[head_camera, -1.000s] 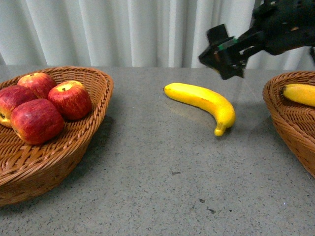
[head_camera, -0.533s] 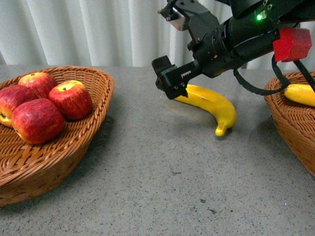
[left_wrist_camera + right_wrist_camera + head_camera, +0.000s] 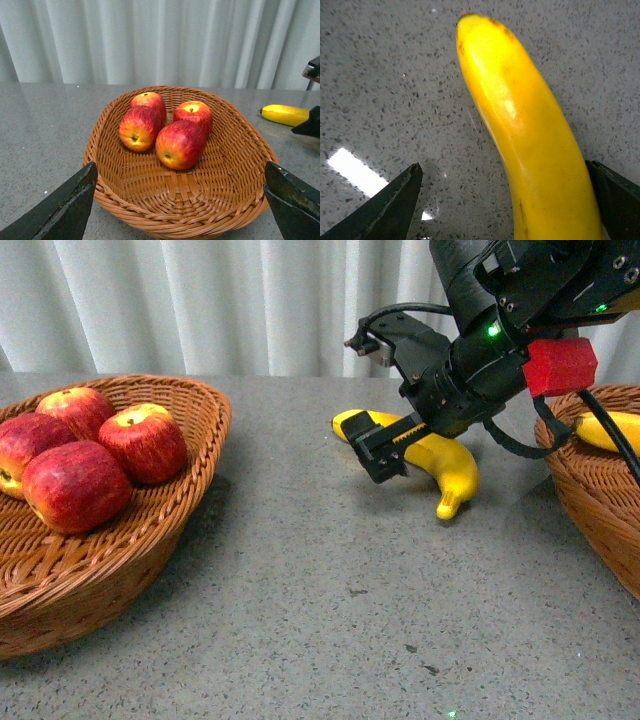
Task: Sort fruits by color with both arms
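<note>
A yellow banana (image 3: 452, 466) lies on the grey table, and my right gripper (image 3: 383, 448) hangs low over its left half, open. In the right wrist view the banana (image 3: 520, 130) runs between the spread fingers (image 3: 395, 202), close to one of them. Several red apples (image 3: 100, 450) sit in the left wicker basket (image 3: 190, 495). A second banana (image 3: 612, 430) rests in the right basket (image 3: 585, 490). My left gripper (image 3: 180, 170) is open, held just before the apple basket (image 3: 175, 200), with nothing between its fingers. The left arm is out of the front view.
White curtains hang behind the table. The table banana (image 3: 284, 114) and a tip of the right gripper (image 3: 310, 126) show at the edge of the left wrist view. Grey tabletop (image 3: 350, 620) lies between the two baskets.
My right arm swung down and leftward from the upper right, then settled lower over the table banana. The banana and the apples have not moved.
</note>
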`<state>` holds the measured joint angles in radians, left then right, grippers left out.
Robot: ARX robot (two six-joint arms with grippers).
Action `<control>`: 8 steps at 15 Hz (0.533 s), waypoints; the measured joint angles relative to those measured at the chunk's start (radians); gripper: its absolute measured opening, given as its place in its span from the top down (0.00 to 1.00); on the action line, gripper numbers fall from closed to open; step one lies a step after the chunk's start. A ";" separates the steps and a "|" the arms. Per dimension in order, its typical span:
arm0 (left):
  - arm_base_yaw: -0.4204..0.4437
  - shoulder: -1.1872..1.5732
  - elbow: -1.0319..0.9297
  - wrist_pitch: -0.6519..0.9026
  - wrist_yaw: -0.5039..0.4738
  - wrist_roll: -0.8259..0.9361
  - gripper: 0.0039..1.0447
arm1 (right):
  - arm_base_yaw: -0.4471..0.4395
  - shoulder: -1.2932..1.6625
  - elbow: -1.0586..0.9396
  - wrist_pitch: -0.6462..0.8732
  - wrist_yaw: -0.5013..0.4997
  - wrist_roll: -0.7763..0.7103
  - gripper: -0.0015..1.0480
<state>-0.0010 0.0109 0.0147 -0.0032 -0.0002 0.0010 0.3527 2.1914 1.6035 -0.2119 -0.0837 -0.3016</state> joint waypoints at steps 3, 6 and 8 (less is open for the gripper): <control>0.000 0.000 0.000 0.000 0.000 0.000 0.06 | 0.002 0.017 0.000 -0.009 0.018 -0.007 0.06; 0.000 0.000 0.000 0.000 0.000 0.000 0.06 | 0.015 0.020 0.000 0.008 0.048 -0.014 0.23; 0.000 0.000 0.000 0.000 0.000 0.000 0.06 | 0.021 0.026 -0.003 0.039 0.056 -0.013 0.44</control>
<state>-0.0010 0.0109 0.0147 -0.0036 -0.0002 0.0010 0.3737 2.2173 1.6009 -0.1734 -0.0273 -0.3149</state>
